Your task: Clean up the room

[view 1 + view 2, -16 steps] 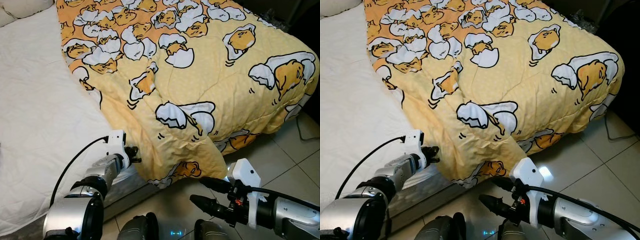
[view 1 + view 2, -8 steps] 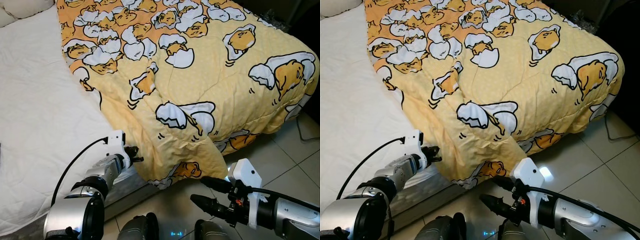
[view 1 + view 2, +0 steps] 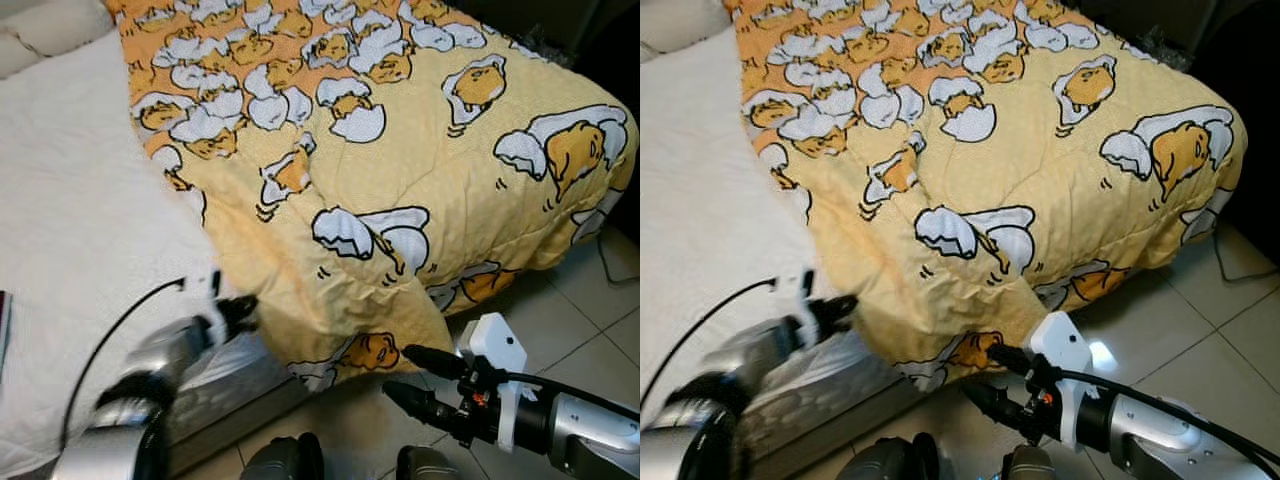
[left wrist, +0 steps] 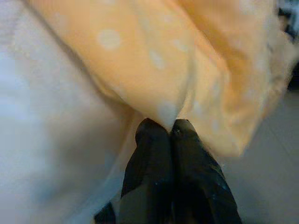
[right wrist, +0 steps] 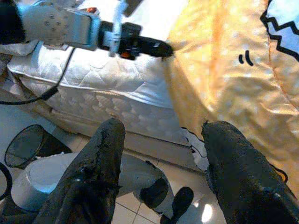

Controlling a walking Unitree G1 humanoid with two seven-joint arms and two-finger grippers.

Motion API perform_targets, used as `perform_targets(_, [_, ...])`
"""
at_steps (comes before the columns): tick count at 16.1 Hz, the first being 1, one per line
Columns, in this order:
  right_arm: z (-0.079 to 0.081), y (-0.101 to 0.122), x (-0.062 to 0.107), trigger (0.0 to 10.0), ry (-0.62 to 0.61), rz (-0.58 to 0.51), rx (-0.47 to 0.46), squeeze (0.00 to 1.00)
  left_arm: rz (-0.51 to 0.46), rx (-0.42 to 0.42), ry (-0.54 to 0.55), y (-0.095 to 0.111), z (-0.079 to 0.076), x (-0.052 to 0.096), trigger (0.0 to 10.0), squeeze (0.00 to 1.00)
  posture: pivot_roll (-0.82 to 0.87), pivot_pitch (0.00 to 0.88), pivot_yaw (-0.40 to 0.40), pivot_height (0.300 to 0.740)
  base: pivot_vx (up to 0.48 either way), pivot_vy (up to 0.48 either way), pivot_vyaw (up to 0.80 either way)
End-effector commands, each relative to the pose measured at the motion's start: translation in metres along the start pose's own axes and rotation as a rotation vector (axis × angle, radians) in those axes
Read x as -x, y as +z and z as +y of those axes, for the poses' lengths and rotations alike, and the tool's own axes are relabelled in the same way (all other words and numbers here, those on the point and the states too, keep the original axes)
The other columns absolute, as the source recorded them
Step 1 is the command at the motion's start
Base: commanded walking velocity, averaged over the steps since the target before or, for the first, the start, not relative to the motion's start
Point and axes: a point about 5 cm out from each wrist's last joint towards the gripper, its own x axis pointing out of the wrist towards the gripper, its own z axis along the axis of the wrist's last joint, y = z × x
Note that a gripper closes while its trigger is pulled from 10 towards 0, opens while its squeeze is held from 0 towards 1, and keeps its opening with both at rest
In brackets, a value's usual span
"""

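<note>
Left gripper (image 4: 171,127) with both black fingers (image 4: 149,158) pressed together, tips pinching a fold at the edge of the yellow-orange comforter (image 4: 154,60). Comforter fabric has pale polka dots and bunches up beyond the fingertips, draping off to one side. White mattress sheet (image 4: 51,149) lies beside and under the comforter edge, touching it. Grey floor (image 4: 266,172) visible past the hanging fabric on the other side. Whole picture soft and blurred; no fine detail readable.
</note>
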Motion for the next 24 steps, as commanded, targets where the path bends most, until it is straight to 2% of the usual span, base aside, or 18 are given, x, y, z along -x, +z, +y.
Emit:
perform_targets(1, [0.002,-0.003,-0.001,10.0,-0.004,0.002,-0.004,0.0,0.019,-0.033,-0.034,0.003,0.003,0.01,0.0,0.0,-0.15,0.097,0.18,0.74,0.0,0.0,0.0])
perform_targets(3, [0.002,-0.004,-0.001,10.0,-0.002,0.004,-0.006,0.0,0.034,-0.073,-0.054,0.002,0.005,0.024,0.0,0.0,-0.14,0.093,0.182,0.74,0.0,0.0,0.0])
perform_targets(6, [-0.001,-0.006,-0.002,10.0,0.0,0.002,-0.004,0.0,0.058,-0.154,-0.07,0.014,0.011,0.065,0.0,0.0,-0.13,0.095,0.185,0.74,0.0,0.0,0.0])
perform_targets(7, [0.0,-0.006,-0.003,10.0,0.002,0.001,-0.006,0.0,0.065,-0.17,-0.059,0.019,0.018,0.079,0.0,0.0,-0.12,0.099,0.19,0.74,0.0,0.0,0.0])
perform_targets(8, [0.0,-0.007,-0.003,10.0,0.004,0.003,-0.007,0.0,0.08,-0.178,-0.044,0.021,0.026,0.089,0.0,0.0,-0.12,0.102,0.192,0.74,0.0,0.0,0.0])
perform_targets(9, [0.001,-0.007,-0.003,10.0,0.005,0.003,-0.007,0.0,0.089,-0.181,-0.039,0.022,0.028,0.093,0.0,0.0,-0.12,0.102,0.192,0.74,0.0,0.0,0.0])
perform_targets(10, [0.002,-0.01,-0.002,10.0,0.012,0.013,-0.01,0.0,0.175,-0.215,-0.046,0.017,0.035,0.109,0.0,0.0,-0.12,0.092,0.195,0.74,0.0,0.0,0.0])
perform_targets(13, [0.003,-0.013,-0.002,10.0,0.02,0.025,-0.007,0.0,0.287,-0.231,-0.099,0.005,0.029,0.12,0.0,0.0,-0.12,0.092,0.196,0.74,0.0,0.0,0.0])
perform_targets(15, [0.004,-0.015,-0.002,10.0,0.025,0.038,-0.002,0.0,0.359,-0.23,-0.141,-0.014,0.02,0.12,0.0,0.0,-0.12,0.09,0.197,0.74,0.0,0.0,0.0])
perform_targets(17, [0.004,-0.015,-0.002,10.0,0.026,0.039,0.001,0.0,0.377,-0.253,-0.127,-0.019,0.019,0.12,0.0,0.0,-0.12,0.09,0.196,0.74,0.0,0.0,0.0])
perform_targets(18, [0.004,-0.015,-0.002,10.0,0.026,0.039,0.002,0.0,0.349,-0.236,-0.07,-0.016,0.022,0.117,10.0,0.0,-0.13,0.085,0.195,0.74,0.0,0.0,0.0])
perform_targets(19, [0.004,-0.015,-0.002,10.0,0.026,0.04,0.003,0.0,0.317,-0.23,-0.043,-0.011,0.024,0.116,10.0,1.0,-0.13,0.085,0.195,0.74,0.0,0.0,0.0])
perform_targets(21, [0.003,-0.015,-0.002,10.0,0.026,0.04,0.004,0.0,0.3,-0.253,-0.039,-0.006,0.024,0.116,10.0,1.0,-0.12,0.084,0.194,0.74,0.0,0.0,0.0])
perform_targets(22, [0.002,-0.016,-0.001,10.0,0.022,0.04,0.003,0.0,0.25,-0.291,-0.002,0.005,0.026,0.115,10.0,1.0,-0.12,0.072,0.193,0.74,0.0,0.0,0.0])
perform_targets(23, [0.001,-0.016,-0.001,10.0,0.017,0.039,0.002,0.0,0.202,-0.308,0.025,0.013,0.029,0.115,10.0,0.33,-0.12,0.068,0.193,0.74,0.0,0.0,0.0])
perform_targets(24, [-0.001,-0.015,-0.001,10.0,0.003,0.031,0.002,0.0,0.112,-0.321,0.04,0.027,0.028,0.112,10.0,0.0,-0.12,0.06,0.192,0.74,0.0,0.0,0.0])
